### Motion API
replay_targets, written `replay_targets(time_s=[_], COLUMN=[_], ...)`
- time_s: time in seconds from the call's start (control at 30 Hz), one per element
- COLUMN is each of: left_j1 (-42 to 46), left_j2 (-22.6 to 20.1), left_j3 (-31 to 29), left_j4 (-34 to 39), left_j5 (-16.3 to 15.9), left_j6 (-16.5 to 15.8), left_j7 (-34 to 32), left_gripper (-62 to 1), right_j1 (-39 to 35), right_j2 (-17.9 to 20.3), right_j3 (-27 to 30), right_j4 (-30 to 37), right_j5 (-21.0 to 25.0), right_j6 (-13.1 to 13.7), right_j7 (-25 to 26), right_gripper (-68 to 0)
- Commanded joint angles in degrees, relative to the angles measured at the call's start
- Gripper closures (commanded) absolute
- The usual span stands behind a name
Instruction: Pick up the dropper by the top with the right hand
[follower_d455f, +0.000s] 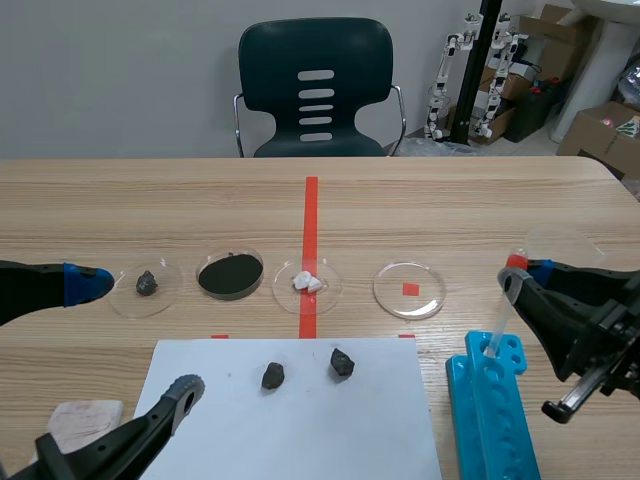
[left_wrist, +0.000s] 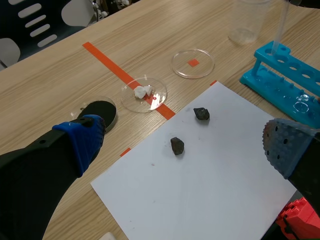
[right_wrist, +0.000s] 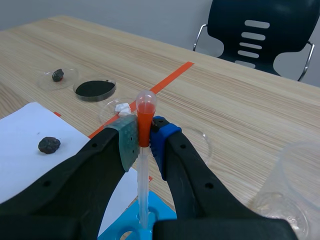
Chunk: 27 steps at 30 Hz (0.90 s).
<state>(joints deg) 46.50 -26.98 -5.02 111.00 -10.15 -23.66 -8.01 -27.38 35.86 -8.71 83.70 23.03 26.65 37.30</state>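
Our left gripper (follower_d455f: 138, 335) hangs wide open, holding nothing, over the near-left corner of the white paper (follower_d455f: 300, 430). Our right gripper (right_wrist: 144, 135) is clamped on the dropper (right_wrist: 143, 170) at its orange bulb, and the tube stands upright in the blue test-tube rack (follower_d455f: 490, 420).

Left black gripper (left_wrist: 185, 144) raised, fingers spread wide; right black gripper (right_wrist: 144, 140) clamps its pads on the orange-topped clear dropper (right_wrist: 146, 104).
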Motion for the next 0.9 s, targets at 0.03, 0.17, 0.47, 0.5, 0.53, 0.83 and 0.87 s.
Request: replay_targets(time_s=[0.03,0.17,0.47,0.5,0.53,0.83,0.87], left_j1=[0.3,0.3,0.3,0.3,0.3,0.3,0.3], left_j2=[0.3,0.3,0.3,0.3,0.3,0.3,0.3], left_j3=[-0.2,-0.2,-0.2,-0.2,-0.2,-0.2,-0.2], left_j4=[0.4,0.4,0.4,0.4,0.4,0.4,0.4], left_j5=[-0.8,-0.8,-0.8,-0.8,-0.8,-0.8,-0.8], left_j6=[0.1,0.1,0.1,0.1,0.1,0.1,0.1], left_j7=[-1.0,-1.0,-1.0,-1.0,-1.0,-1.0,-1.0], left_gripper=[-62.3,-62.3,-62.3,-62.3,-62.3,-62.3,-62.3], right_j1=[0.3,0.3,0.3,0.3,0.2,-3.5,-3.8], right_j2=[1.2,1.8,2.1,2.1,2.1,2.1,2.1], right_j3=[0.5,0.5,1.0,1.1,1.3,5.3,5.6], right_j4=[1.2,2.3,4.9,5.1,5.3,9.4,9.9], right_j5=[1.3,1.8,1.9,1.9,1.9,1.9,1.9], right_j6=[0.2,0.2,0.2,0.2,0.2,0.2,0.2], right_j7=[1.5,1.6,1.6,1.6,1.6,1.6,1.6], right_gripper=[-6.1,-6.1,-6.1,-6.2,-6.2,-6.1,-6.1])
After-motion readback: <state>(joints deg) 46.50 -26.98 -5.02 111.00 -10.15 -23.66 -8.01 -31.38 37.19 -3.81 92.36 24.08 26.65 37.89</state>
